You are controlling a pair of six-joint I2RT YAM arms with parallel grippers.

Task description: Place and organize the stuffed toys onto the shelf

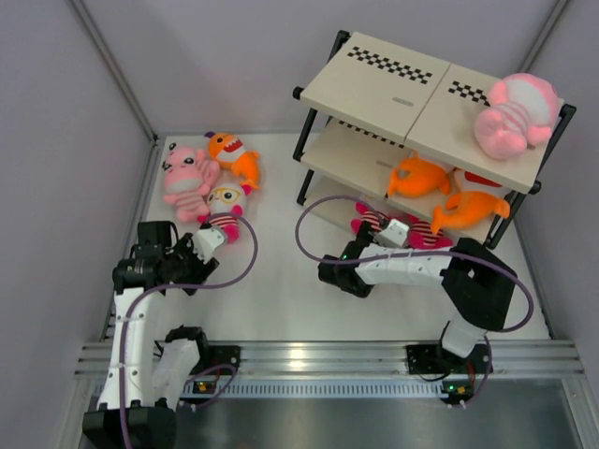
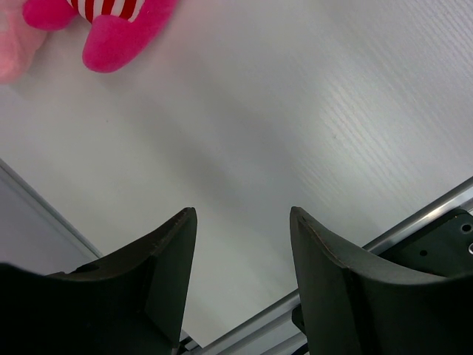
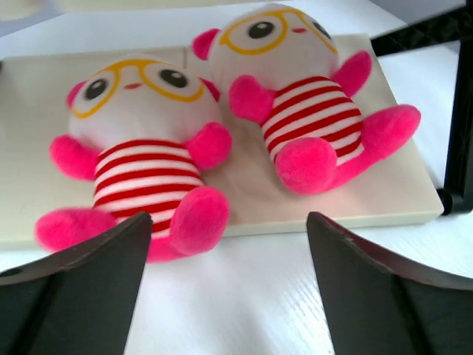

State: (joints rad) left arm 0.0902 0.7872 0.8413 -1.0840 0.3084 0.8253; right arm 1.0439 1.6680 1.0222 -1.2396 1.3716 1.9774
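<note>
**Step in hand:** stocking the shelf (image 1: 412, 89), which stands at the far-right corner of the tabletop (image 1: 281, 290). R arm (image 1: 402, 267) reaches low to the bottom board (image 3: 392, 194). R jaws are wide apart w/ nothing btwn them, and they face a magenta pair (image 3: 148, 159) lying side by side on that board at its near edge. The feet of the left one appear to overhang the edge. Judged: drop-off of this pair is done.

**Other tiers:**
- Top board: one pink toy (image 1: 513, 114) at the right end.
- Middle board: two fish (image 1: 421, 176).

**Not yet shelved:** a heap at the far-left corner of the tabletop.
- Loose pink toy (image 1: 182, 173); cannot tell if one or two lie there.
- Loose fish (image 1: 239, 159).
- Third magenta toy (image 1: 225, 201).

**L arm** (image 1: 140, 271): L jaws are partly open and empty over bare tabletop. The third magenta toy is well away from the tips, not touching.

**Next move, judged:**
- R arm backs straight out, clear of the shelf post, w/o dragging the pair.
- L arm closes the gap, straddles the third magenta toy's body and grips.
- The shelf is well apart from the L arm, so a hand-over or a mid-tabletop drop for the R arm is prob. needed.
- Room beside the pair looks tight.
</note>
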